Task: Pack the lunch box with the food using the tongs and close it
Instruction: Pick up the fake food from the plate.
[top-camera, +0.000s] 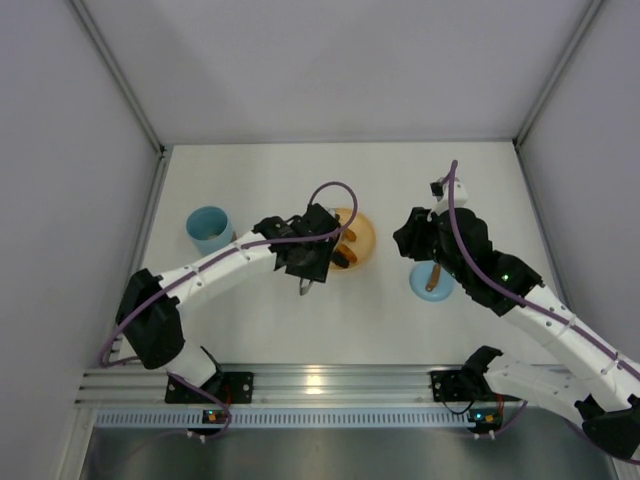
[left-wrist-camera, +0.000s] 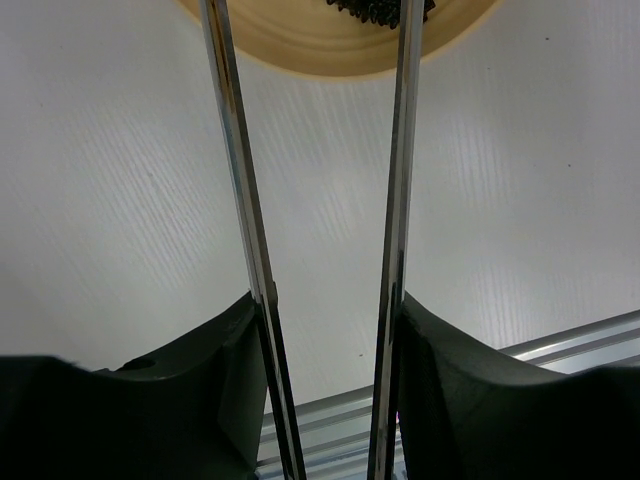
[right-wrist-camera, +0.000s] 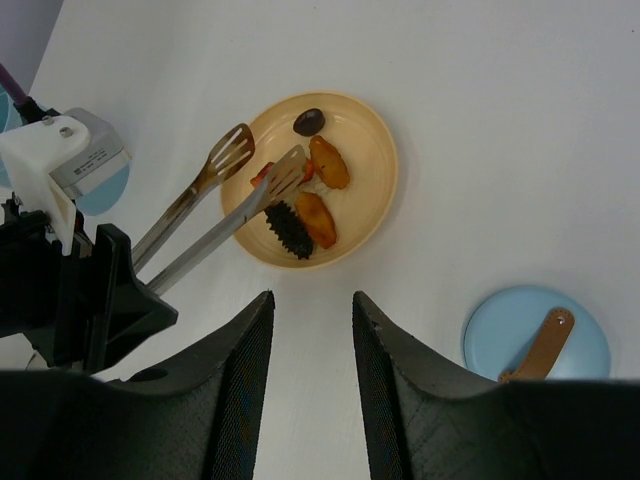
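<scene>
My left gripper (top-camera: 306, 258) (left-wrist-camera: 327, 300) is half open around the silver tongs (left-wrist-camera: 236, 160) (right-wrist-camera: 228, 205), one blade against each finger. The tongs stand apart, their slotted tips over the left part of the orange plate (right-wrist-camera: 372, 150) (top-camera: 364, 232). The food (right-wrist-camera: 316, 219) lies on that plate: two orange pieces, a dark round piece (right-wrist-camera: 309, 121), a dark ridged piece (right-wrist-camera: 288, 231) and a reddish one under a tong tip. The lunch box (top-camera: 208, 228), an open blue tub, stands to the far left. Its lid (top-camera: 430, 281) (right-wrist-camera: 537, 346), with a brown knob, lies flat under my right gripper (right-wrist-camera: 313, 310), which is open and empty.
White walls close in the table on the left, back and right. A metal rail (top-camera: 320, 383) runs along the near edge by the arm bases. My right arm (top-camera: 500, 280) reaches over the lid from the lower right.
</scene>
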